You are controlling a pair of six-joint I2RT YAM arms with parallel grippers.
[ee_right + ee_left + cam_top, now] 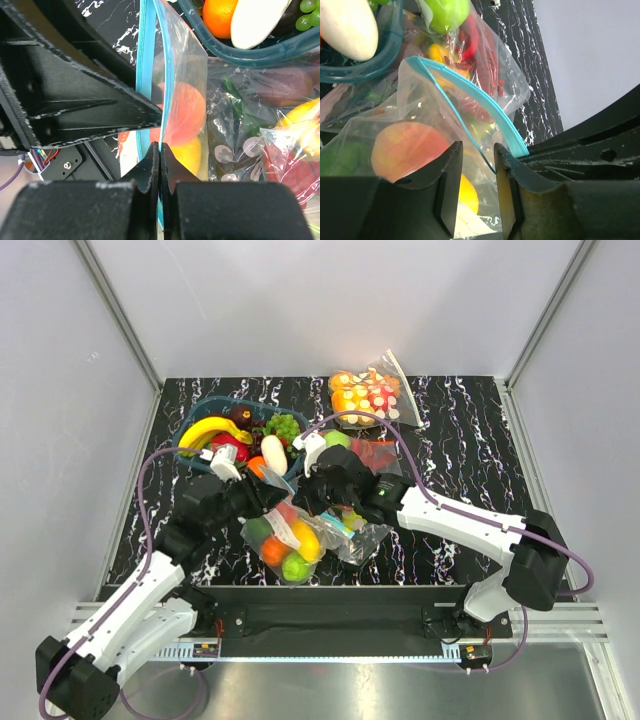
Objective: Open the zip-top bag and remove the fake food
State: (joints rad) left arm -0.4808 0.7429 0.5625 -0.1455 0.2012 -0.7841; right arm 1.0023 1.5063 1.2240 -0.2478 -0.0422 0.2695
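Note:
The zip-top bag (pixel 285 540) lies at the front middle of the table, its teal zipper strip (pixel 470 95) parted into two lips. Inside it I see the fake food: a red-orange peach (pixel 405 147), a yellow piece (pixel 189 152), an orange (pixel 274 551) and a green fruit (pixel 295 566). My right gripper (pixel 159 145) is shut on one teal lip of the bag (pixel 185 75). My left gripper (pixel 477 147) is open, its fingers on either side of the other thin teal lip. In the top view the two grippers, left (pixel 262 496) and right (pixel 310 498), meet at the bag's top edge.
A teal basket (pixel 215 403) behind the left arm holds a banana, grapes, a white piece and an orange. A bag of red peppers (pixel 375 455) and a green apple (pixel 337 438) lie under the right arm. A bag of orange and red-white pieces (pixel 365 395) sits far back.

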